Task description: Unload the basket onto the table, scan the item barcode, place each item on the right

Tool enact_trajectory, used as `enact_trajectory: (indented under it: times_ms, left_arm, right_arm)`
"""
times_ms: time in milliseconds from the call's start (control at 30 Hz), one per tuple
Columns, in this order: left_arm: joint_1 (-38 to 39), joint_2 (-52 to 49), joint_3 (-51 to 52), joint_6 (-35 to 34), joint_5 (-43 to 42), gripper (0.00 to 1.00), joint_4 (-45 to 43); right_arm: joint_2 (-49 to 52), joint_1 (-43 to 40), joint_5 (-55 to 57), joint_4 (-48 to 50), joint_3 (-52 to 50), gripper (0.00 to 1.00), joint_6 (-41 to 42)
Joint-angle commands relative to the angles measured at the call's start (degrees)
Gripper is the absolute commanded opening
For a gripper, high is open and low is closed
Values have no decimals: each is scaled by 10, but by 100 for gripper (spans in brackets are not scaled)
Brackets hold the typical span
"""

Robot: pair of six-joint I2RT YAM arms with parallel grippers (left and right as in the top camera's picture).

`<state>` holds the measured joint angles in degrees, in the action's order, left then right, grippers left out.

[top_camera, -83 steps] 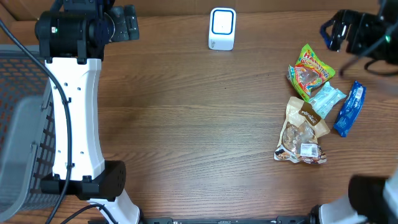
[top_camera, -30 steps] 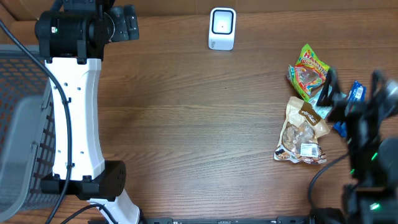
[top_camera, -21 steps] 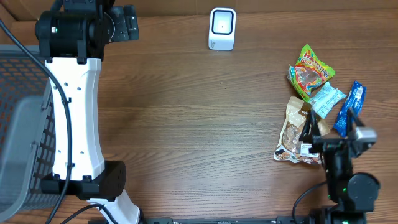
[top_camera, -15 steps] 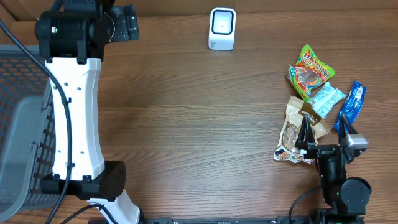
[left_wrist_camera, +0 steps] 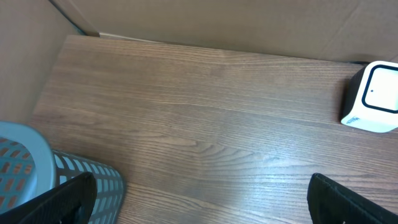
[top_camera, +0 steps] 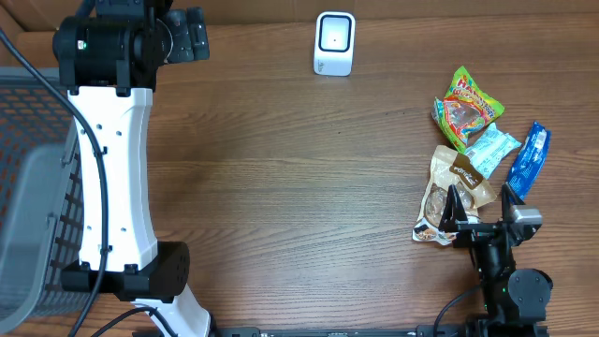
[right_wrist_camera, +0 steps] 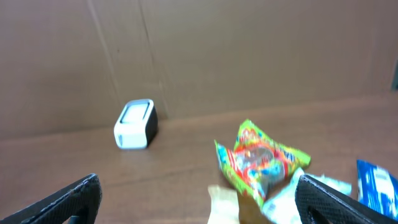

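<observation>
**Q:** State of both tools?

**A:** The right gripper (top_camera: 479, 200) has its jaws spread as wide as they go, with nothing between them. It sits at the near end of the brown, partly see-through pouch of nuts (top_camera: 454, 187); height above it can't be told. The left gripper (left_wrist_camera: 200, 202) is equally wide and empty, at the far left by the grey mesh basket (top_camera: 23, 187).

**Q:** Where is the item?

**A:** At the right of the wooden table (top_camera: 281, 187), lying flat in a cluster of four packets. It is the one nearest the right gripper, so I take it as the candidate. That is a judgement. The pale blue crinkled packet (top_camera: 490, 150) touches its far right corner. The green-and-yellow snack bag (top_camera: 466, 105) lies just beyond, and the blue foil wrapper (top_camera: 527, 161) is off to the right. The white box-shaped barcode scanner (top_camera: 334, 43) stands well apart, at the far edge.

**Q:** Handling?

**A:** Probably light. The film is soft and likely slippery, and the lumpy contents will shift and could crush. The white label (top_camera: 465, 225) at the near end may carry the code, but it is too small to read. Pinch a flat sealed edge or side seam, and leave the label uncovered.
</observation>
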<state>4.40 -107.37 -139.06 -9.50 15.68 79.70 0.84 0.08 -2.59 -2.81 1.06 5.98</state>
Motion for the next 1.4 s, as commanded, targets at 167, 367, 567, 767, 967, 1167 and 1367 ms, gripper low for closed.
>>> enact_trajectory:
  times_ms: [167,367,567,767,967,1167,1367]
  left_arm:
    - [1,-2,-1,-4,4,100,-2]
    - [1,-2,-1,-4,4,99,-2]
    - [1,-2,-1,-4,4,100,-2]
    - [1,-2,-1,-4,4,100,-2]
    - [5,6,0,-3,4,100,-2]
    - [9,87,86,-5,-14,100,-15]
    - [9,243,359,3,-23,99,-205]
  right_arm:
    - [-6,-2,-1,-18,-6,100,0]
    - [-6,-2,-1,-18,-6,100,0]
    - [-6,-2,-1,-18,-6,100,0]
    - [-6,-2,-1,-18,-6,100,0]
    - [-6,-2,-1,-18,-6,100,0]
    - [-6,-2,-1,-18,-6,100,0]
    - [-6,-2,-1,-18,-6,100,0]
